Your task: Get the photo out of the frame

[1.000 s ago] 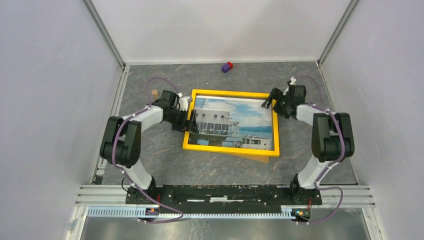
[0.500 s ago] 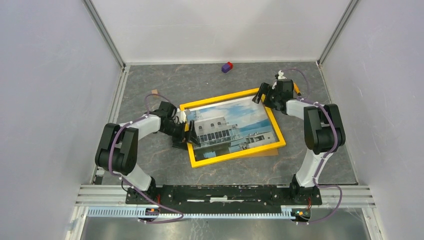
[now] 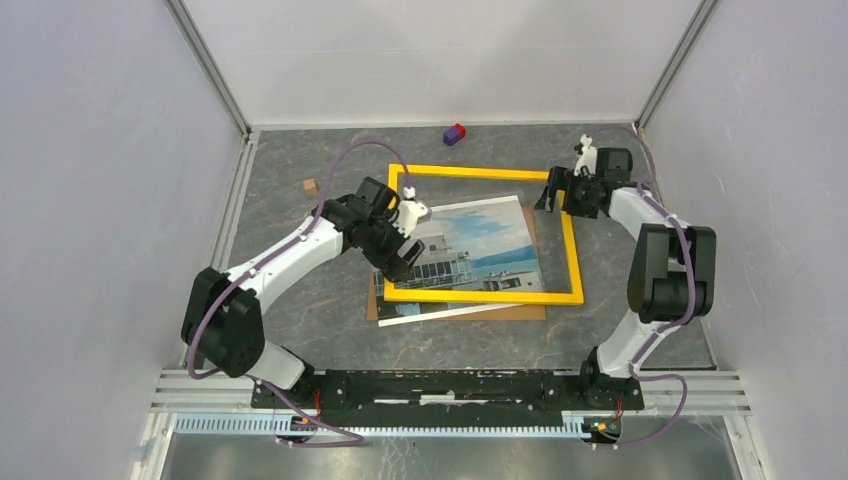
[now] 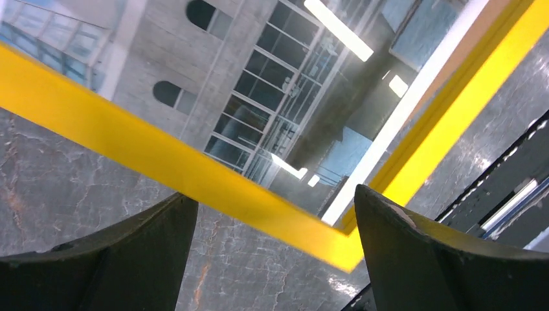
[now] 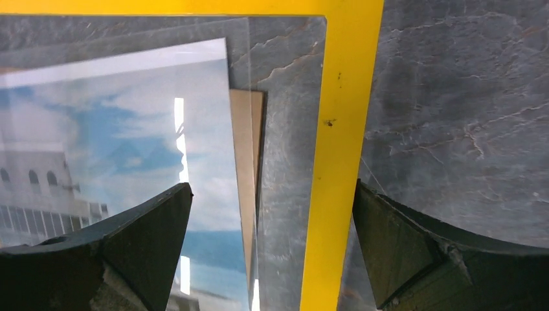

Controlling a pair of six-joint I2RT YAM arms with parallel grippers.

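Spread wide at the left fingers (image 4: 116,259), clasping nothing, over the near left corner of the frame (image 3: 480,172). Equally wide at the right fingers (image 5: 110,253), released, astride the right yellow rail near its far end. Beneath the frame, skewed on the desk (image 3: 300,300): the photo (image 3: 480,235), near left corner poking out, over a brown board (image 3: 520,312).

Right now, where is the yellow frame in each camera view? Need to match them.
Top external: frame at centre, lying askew over the photo.
Left wrist: frame bar runs diagonally from left edge to a corner at bottom centre.
Right wrist: frame bar runs vertically right of centre.
Shared landmark: the photo's building-and-sky print, in all three.
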